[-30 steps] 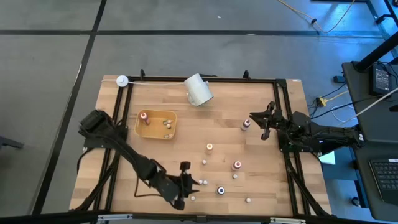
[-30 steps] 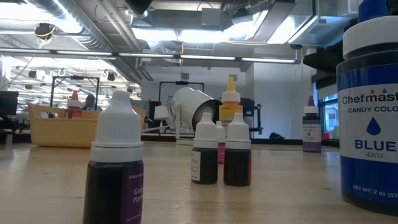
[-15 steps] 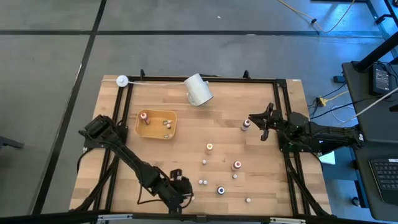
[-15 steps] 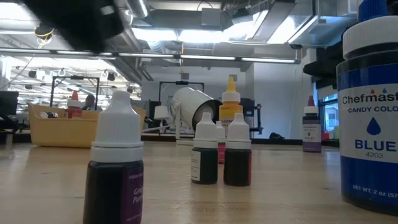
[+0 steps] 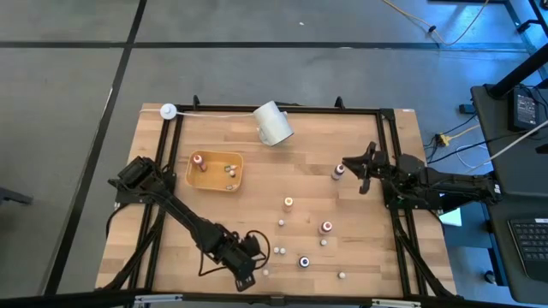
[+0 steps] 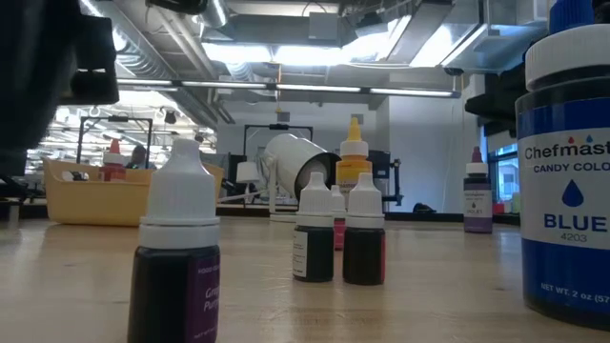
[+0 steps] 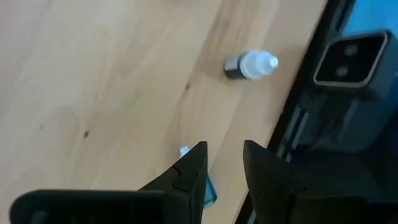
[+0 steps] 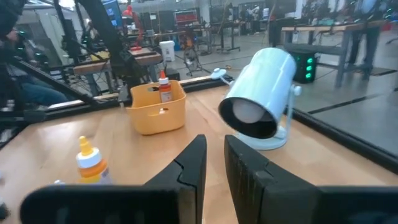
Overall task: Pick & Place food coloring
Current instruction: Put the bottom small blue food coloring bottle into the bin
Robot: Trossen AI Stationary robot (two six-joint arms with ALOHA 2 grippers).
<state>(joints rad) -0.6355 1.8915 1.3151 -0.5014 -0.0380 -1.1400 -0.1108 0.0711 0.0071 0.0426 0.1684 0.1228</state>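
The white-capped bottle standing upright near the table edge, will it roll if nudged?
Likely no: the bottle stands upright on its base, so a push should slide or tip it. It looks small and probably light, so the open left gripper may flick it away.

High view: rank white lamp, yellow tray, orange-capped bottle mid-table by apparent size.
1. Yellow tray, largest footprint.
2. White lamp, standing on its base with its head tilted, somewhat smaller; its height brings it nearer the overhead camera, so the gap may be understated.
3. Orange-capped bottle, far smallest, a dot.
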